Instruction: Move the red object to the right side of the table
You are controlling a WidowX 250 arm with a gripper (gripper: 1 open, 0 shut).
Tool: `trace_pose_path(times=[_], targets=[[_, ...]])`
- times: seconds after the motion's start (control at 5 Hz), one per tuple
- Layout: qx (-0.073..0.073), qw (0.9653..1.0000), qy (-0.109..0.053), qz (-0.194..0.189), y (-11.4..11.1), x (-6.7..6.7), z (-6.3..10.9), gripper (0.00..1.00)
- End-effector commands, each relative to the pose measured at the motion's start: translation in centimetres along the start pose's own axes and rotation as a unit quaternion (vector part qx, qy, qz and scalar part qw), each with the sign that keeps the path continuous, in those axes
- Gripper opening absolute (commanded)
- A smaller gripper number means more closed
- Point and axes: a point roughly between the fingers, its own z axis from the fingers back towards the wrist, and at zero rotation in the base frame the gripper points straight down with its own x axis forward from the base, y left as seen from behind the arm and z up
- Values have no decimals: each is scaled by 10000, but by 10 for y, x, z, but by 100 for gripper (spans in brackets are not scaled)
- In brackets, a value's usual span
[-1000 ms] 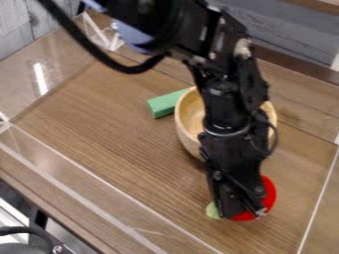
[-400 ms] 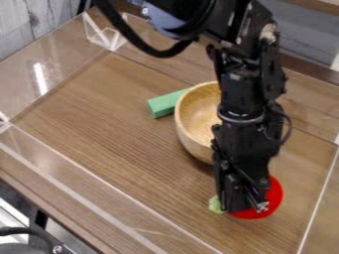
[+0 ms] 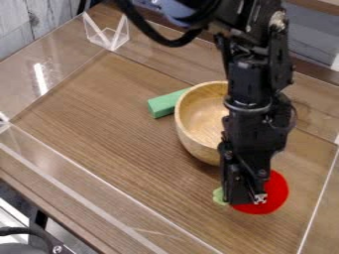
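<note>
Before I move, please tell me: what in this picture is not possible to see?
- Camera view: the claw covers part of the red object.
- The arm hides the right part of the bowl.
- The arm's base is cut off by the top edge.

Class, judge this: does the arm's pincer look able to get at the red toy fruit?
Yes, most likely: the pincer is already down against the red toy fruit, and the wooden bowl sits behind, not between them.

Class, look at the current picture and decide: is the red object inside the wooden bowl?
No, the red object is at the gripper, in front of and outside the wooden bowl.
</note>
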Motion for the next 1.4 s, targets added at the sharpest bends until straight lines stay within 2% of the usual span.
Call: trace_pose_path(times=[0.0,0.2,0.4,0.6,0.8,1.0,1.2], targets=[[78,9998,-185,93,15,-3,6,0],[31,9994,-215,276,26,-13,0,0],[-18,9986,-294,446,23,-13,-3,0],[-15,9963,-389,763,16,-8,6,100],[-17,9932,-476,1059,9,-1,13,100],[90,9884,-633,1380,3,4,31,100],[184,9845,-761,1569,0,6,39,100]])
